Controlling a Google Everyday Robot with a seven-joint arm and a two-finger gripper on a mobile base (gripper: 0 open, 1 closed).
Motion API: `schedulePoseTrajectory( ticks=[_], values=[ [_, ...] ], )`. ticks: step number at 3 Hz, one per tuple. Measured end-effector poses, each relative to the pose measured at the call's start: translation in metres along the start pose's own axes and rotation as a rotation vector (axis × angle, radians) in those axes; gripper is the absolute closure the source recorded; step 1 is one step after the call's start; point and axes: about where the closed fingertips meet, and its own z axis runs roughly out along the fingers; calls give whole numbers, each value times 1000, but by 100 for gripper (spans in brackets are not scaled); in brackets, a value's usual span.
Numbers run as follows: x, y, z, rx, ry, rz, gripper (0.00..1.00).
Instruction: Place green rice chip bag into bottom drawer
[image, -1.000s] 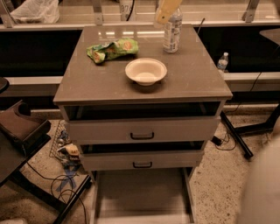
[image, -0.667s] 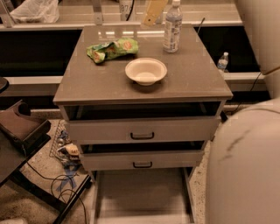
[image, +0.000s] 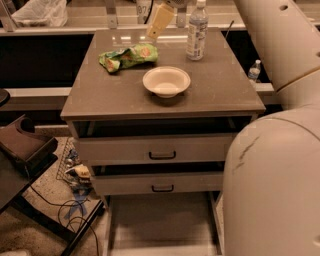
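Gripper hangs above green rice chip bag (clear of it).

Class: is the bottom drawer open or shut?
Open: the bottom drawer juts out, grey floor showing, below the two handled drawers. The gripper hangs near the bag.

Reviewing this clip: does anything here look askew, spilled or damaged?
Nothing is spilled. The green rice chip bag lies crumpled on the cabinet top, the bottom drawer stands pulled out, and the gripper hangs above the top's back edge. Only oddity: dark scuff marks on the arm.
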Motion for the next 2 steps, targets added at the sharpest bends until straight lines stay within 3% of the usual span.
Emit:
schedulePoseTrajectory(
  ticks=[1,2],
  values=[
    [0,0,0,0,1,-1,0],
    [-4,3,35,-17,-46,0,0]
  ],
)
